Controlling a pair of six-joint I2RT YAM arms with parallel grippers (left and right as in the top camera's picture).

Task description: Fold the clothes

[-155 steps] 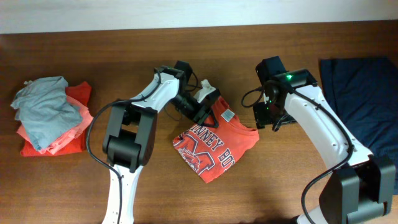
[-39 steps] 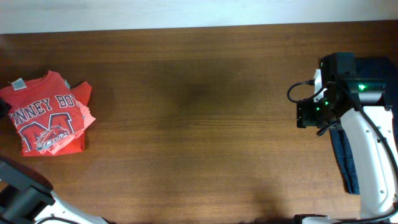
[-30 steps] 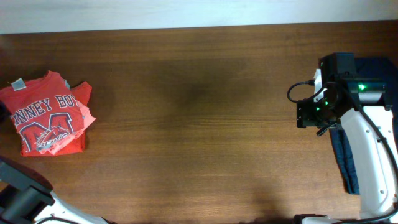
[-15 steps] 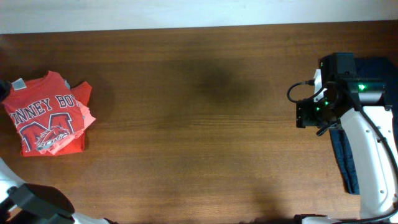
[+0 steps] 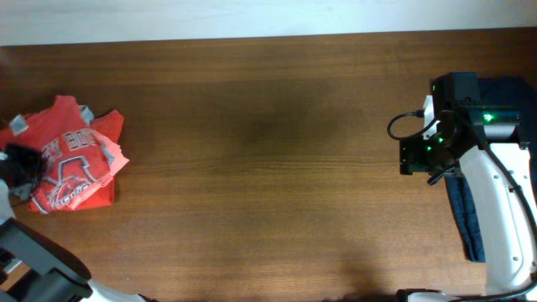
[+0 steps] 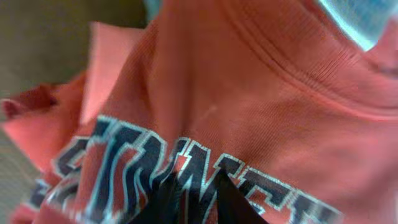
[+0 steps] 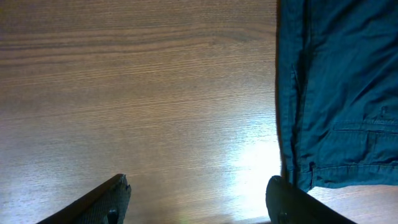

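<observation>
The wooden table [image 5: 268,168] fills the overhead view. At its right edge lies a navy garment [image 5: 513,91], spread flat and partly covered by the white right arm [image 5: 495,210]. At the far left edge lies the orange-red T-shirt [image 5: 75,164]. It is rumpled and its lettering is bent. It rests on a salmon garment [image 5: 117,155], whose edge shows on the right side. The right gripper [image 7: 196,196] is spread wide, holds nothing, and hangs over bare wood just beside the hem of the navy garment. The left gripper [image 6: 189,199] has its fingers close together and pinches a fold of the orange-red T-shirt at the lettering.
</observation>
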